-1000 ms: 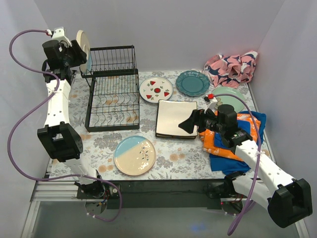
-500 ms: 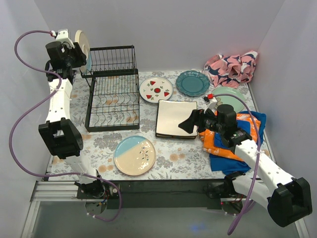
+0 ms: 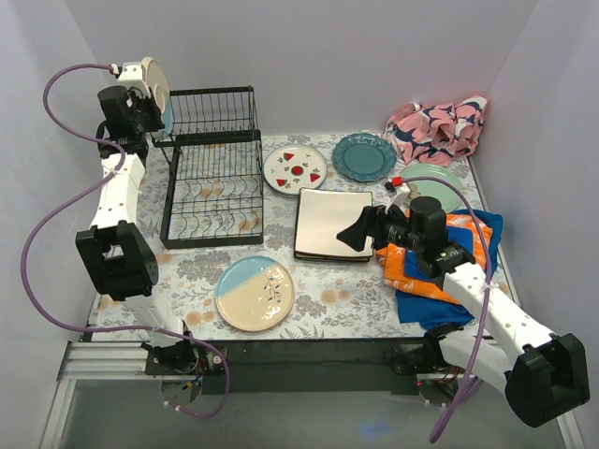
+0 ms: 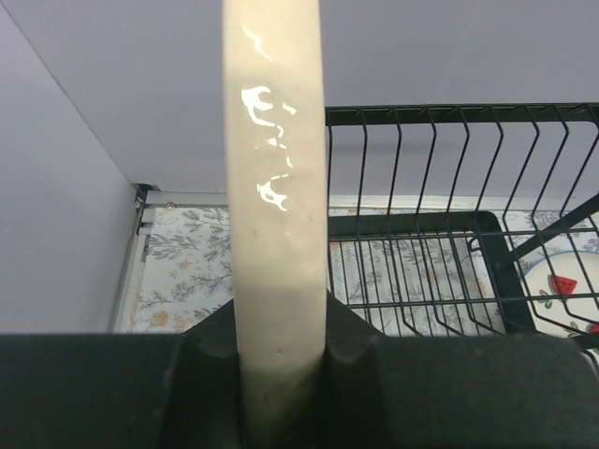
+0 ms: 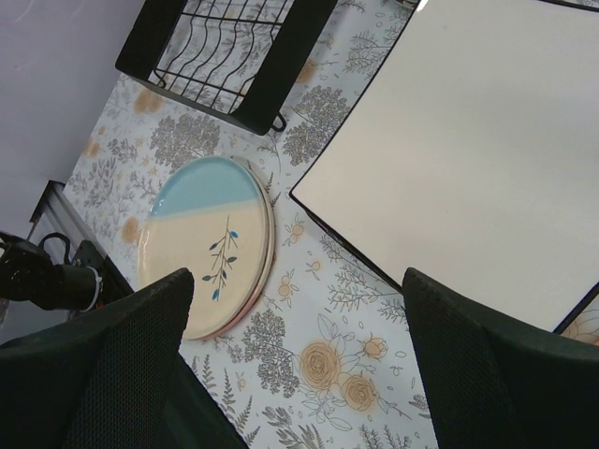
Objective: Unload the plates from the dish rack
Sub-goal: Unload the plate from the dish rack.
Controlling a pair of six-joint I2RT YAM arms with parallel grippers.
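Note:
A round cream plate (image 3: 155,79) stands on edge at the far left corner of the black wire dish rack (image 3: 213,187). My left gripper (image 3: 138,94) is shut on its rim. In the left wrist view the cream plate's rim (image 4: 276,187) rises between both fingers of the left gripper (image 4: 279,329), with the dish rack (image 4: 421,187) behind to the right. My right gripper (image 3: 357,233) hovers open over the right side of the stacked square cream plates (image 5: 468,159). Nothing is between the fingers of the right gripper (image 5: 299,309).
The blue-and-cream plate (image 3: 255,293) lies in front of the rack, and the square cream plates (image 3: 332,223) to its right. Behind them lie a watermelon plate (image 3: 295,169), a teal plate (image 3: 363,156) and a pale green plate (image 3: 440,187). A pink cloth (image 3: 438,129) sits far right; an orange and blue cloth (image 3: 429,297) lies under my right arm.
My left gripper has closed on the cream plate's rim. The right arm has not moved.

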